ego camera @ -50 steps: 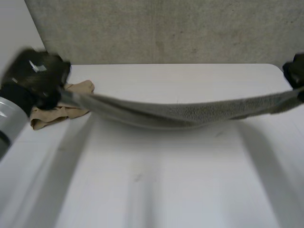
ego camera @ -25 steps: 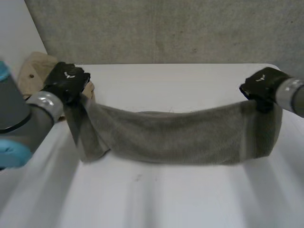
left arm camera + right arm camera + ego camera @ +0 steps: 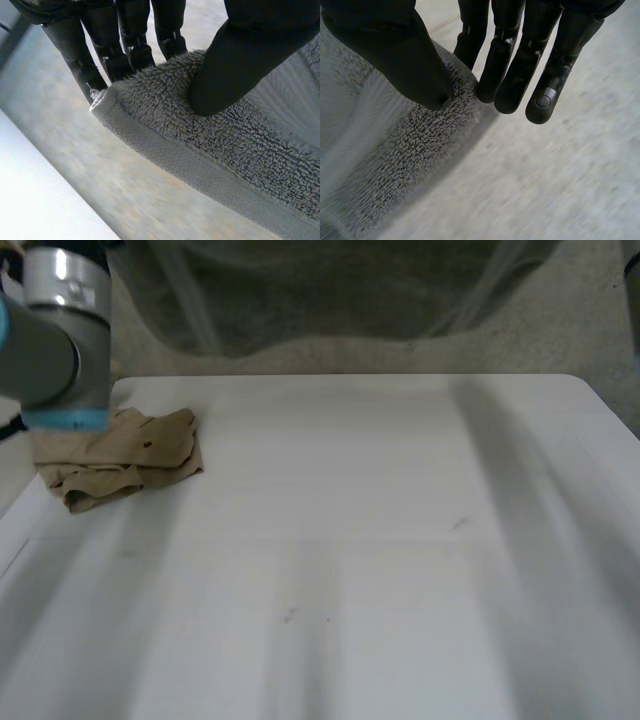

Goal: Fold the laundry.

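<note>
A grey terry towel (image 3: 330, 290) hangs spread high above the far side of the white table (image 3: 400, 540), its lower edge just above the table's back edge. My left hand (image 3: 240, 55) pinches one top corner of the towel (image 3: 200, 145) between thumb and fingers (image 3: 125, 45). My right hand (image 3: 400, 55) pinches the towel (image 3: 395, 150) at the other end, with its thumb on one face and its fingers (image 3: 520, 65) behind the edge. In the head view my left arm (image 3: 60, 330) reaches up at the left.
A crumpled tan garment (image 3: 120, 455) lies at the table's far left, close beside my left arm. A grey wall stands behind the table.
Both hands have risen out of the head view with the towel. The towel, which sagged low over the table, now hangs spread high at the back.
</note>
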### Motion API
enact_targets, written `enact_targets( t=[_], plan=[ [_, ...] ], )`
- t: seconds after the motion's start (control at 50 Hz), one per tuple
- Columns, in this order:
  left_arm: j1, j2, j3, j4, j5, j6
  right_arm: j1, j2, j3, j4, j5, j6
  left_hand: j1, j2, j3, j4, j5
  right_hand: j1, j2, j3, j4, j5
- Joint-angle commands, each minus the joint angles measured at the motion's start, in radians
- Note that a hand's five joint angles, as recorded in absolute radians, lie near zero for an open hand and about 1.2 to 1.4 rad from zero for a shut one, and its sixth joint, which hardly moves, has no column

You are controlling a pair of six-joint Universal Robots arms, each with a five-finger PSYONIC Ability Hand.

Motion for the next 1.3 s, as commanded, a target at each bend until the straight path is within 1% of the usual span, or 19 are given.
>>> enact_targets(
  t=[0.02, 0.12, 0.22, 0.3, 0.36, 0.38, 0.44, 0.5, 0.52, 0.54, 0.6, 0.62, 0.68, 0.76, 0.82, 0.9, 1.0, 1.08, 1.3],
  plan=[
    [0.004, -0.008, -0.288, 0.001, 0.007, -0.021, -0.009, 0.005, 0.25, 0.039, -0.069, -0.013, 0.271, 0.198, 0.202, 0.195, 0.24, 0.413, 0.225, 0.217, 0.209, 0.229],
    [-0.003, -0.033, -0.441, 0.008, 0.011, -0.014, -0.01, 0.04, 0.404, 0.047, -0.139, -0.055, 0.271, 0.198, 0.202, 0.195, 0.24, 0.413, 0.225, 0.217, 0.209, 0.229],
    [-0.026, -0.105, -0.552, 0.02, 0.008, -0.008, -0.01, 0.074, 0.54, 0.094, -0.159, -0.17, 0.271, 0.198, 0.202, 0.195, 0.24, 0.413, 0.225, 0.217, 0.209, 0.229],
    [-0.052, -0.1, -0.644, 0.013, 0.002, 0.008, -0.03, 0.05, 0.654, 0.235, -0.161, -0.311, 0.271, 0.198, 0.202, 0.195, 0.24, 0.413, 0.225, 0.217, 0.209, 0.229],
    [-0.048, -0.002, -0.747, -0.01, -0.001, 0.056, -0.062, 0.01, 0.708, 0.336, -0.153, -0.378, 0.271, 0.198, 0.202, 0.195, 0.24, 0.413, 0.225, 0.217, 0.209, 0.229],
    [-0.046, 0.025, -0.777, -0.022, -0.001, 0.073, -0.087, -0.033, 0.749, 0.417, -0.153, -0.413, 0.271, 0.198, 0.202, 0.195, 0.24, 0.413, 0.225, 0.217, 0.209, 0.229],
    [-0.043, 0.154, -0.901, -0.113, -0.002, 0.165, -0.118, -0.114, 0.813, 0.542, -0.148, -0.462, 0.271, 0.198, 0.202, 0.195, 0.24, 0.413, 0.225, 0.217, 0.209, 0.229],
    [-0.039, 0.294, -0.998, -0.257, -0.006, 0.238, -0.168, -0.231, 0.913, 0.694, -0.159, -0.534, 0.271, 0.198, 0.202, 0.195, 0.24, 0.413, 0.225, 0.217, 0.209, 0.229],
    [-0.039, 0.33, -1.02, -0.309, -0.006, 0.252, -0.2, -0.29, 0.966, 0.749, -0.164, -0.592, 0.271, 0.198, 0.202, 0.195, 0.24, 0.413, 0.225, 0.217, 0.209, 0.229],
    [-0.04, 0.394, -1.058, -0.426, -0.006, 0.268, -0.219, -0.321, 0.996, 0.774, -0.164, -0.626, 0.271, 0.198, 0.202, 0.195, 0.24, 0.413, 0.225, 0.217, 0.209, 0.229],
    [-0.049, 0.475, -1.087, -0.623, -0.001, 0.268, -0.283, -0.419, 1.094, 0.844, -0.165, -0.79, 0.271, 0.198, 0.202, 0.195, 0.24, 0.413, 0.225, 0.217, 0.209, 0.229],
    [-0.054, 0.514, -1.09, -0.748, 0.01, 0.266, -0.294, -0.435, 1.109, 0.853, -0.165, -0.816, 0.271, 0.198, 0.202, 0.195, 0.24, 0.413, 0.225, 0.217, 0.209, 0.229],
    [-0.062, 0.548, -1.083, -0.871, 0.024, 0.262, -0.319, -0.458, 1.13, 0.851, -0.17, -0.846, 0.271, 0.198, 0.202, 0.195, 0.24, 0.413, 0.225, 0.217, 0.209, 0.229],
    [-0.095, 0.536, -1.025, -0.813, 0.048, 0.249, -0.314, -0.449, 1.097, 0.786, -0.188, -0.745, 0.271, 0.198, 0.202, 0.195, 0.24, 0.413, 0.225, 0.217, 0.209, 0.229],
    [-0.114, 0.454, -0.974, -0.687, 0.047, 0.243, -0.307, -0.397, 1.073, 0.705, -0.197, -0.68, 0.271, 0.198, 0.202, 0.195, 0.24, 0.413, 0.225, 0.217, 0.209, 0.229],
    [-0.115, 0.31, -0.877, -0.538, 0.03, 0.249, -0.227, -0.306, 1.01, 0.567, -0.185, -0.599, 0.271, 0.198, 0.202, 0.195, 0.24, 0.413, 0.225, 0.217, 0.209, 0.229],
    [-0.115, 0.121, -0.743, -0.393, -0.042, 0.259, -0.127, -0.184, 0.891, 0.415, -0.12, -0.531, 0.271, 0.198, 0.202, 0.195, 0.24, 0.413, 0.225, 0.217, 0.209, 0.229],
    [-0.114, 0.012, -0.643, -0.307, -0.076, 0.26, -0.101, -0.09, 0.788, 0.297, -0.066, -0.514, 0.271, 0.198, 0.202, 0.195, 0.24, 0.413, 0.225, 0.217, 0.209, 0.229],
    [-0.114, -0.178, -0.437, -0.173, -0.078, 0.292, -0.05, 0.221, 0.424, 0.153, 0.014, -0.51, 0.268, 0.196, 0.2, 0.192, 0.237, 0.413, 0.225, 0.217, 0.209, 0.229]
  ],
)
